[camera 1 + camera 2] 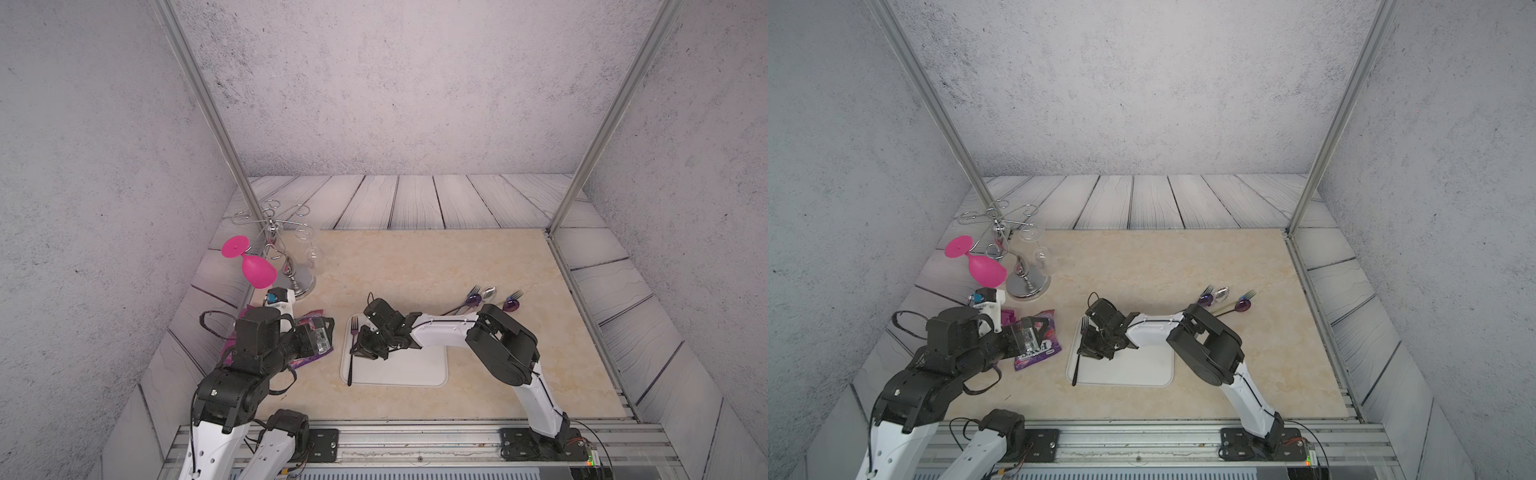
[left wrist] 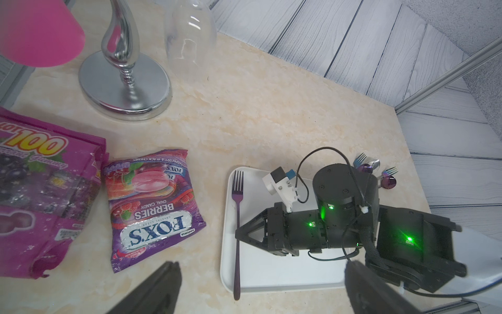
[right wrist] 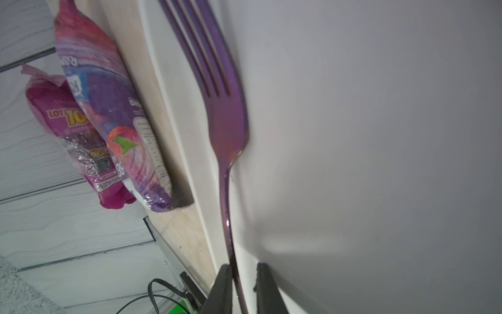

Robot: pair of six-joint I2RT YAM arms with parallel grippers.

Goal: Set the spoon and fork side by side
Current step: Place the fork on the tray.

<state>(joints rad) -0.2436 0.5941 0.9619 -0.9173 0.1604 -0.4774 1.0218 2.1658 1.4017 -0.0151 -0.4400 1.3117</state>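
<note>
The purple fork [image 2: 238, 206] is laid on the white tray [image 1: 407, 370], along its left rim. Its tines are pointed far and its handle is run back to the tray's near rim. At about mid-length the handle is straddled by the right end effector [image 3: 243, 266], whose arm is stretched in from the right across the tray. In the right wrist view the handle is seen between the two black fingers [image 3: 224, 288]. The jaws are parted only narrowly: one finger is set close against the handle and a slim gap is left on the other side, so no firm grip is shown.

The spoons are found well apart from the fork, on the counter [image 1: 415, 266] to the far right of the tray. A purple spoon [image 1: 511, 306], a second purple spoon [image 1: 473, 298] and a silver spoon [image 1: 489, 293] are bunched there with two spare forks [image 1: 516, 295], partly hidden behind the right arm.

The left end effector [image 2: 260, 265] is held above the counter left of the tray, its jaws spread wide with nothing between them. Two candy bags are laid near it: a purple berry bag [image 2: 152, 206] just left of the tray and a pink bag [image 2: 46, 190] further left. A chrome stand [image 1: 301, 282] is set at the counter's far left, with a pink glass [image 1: 258, 271] and a clear glass [image 1: 313, 255] hung from it foot-up.
</note>
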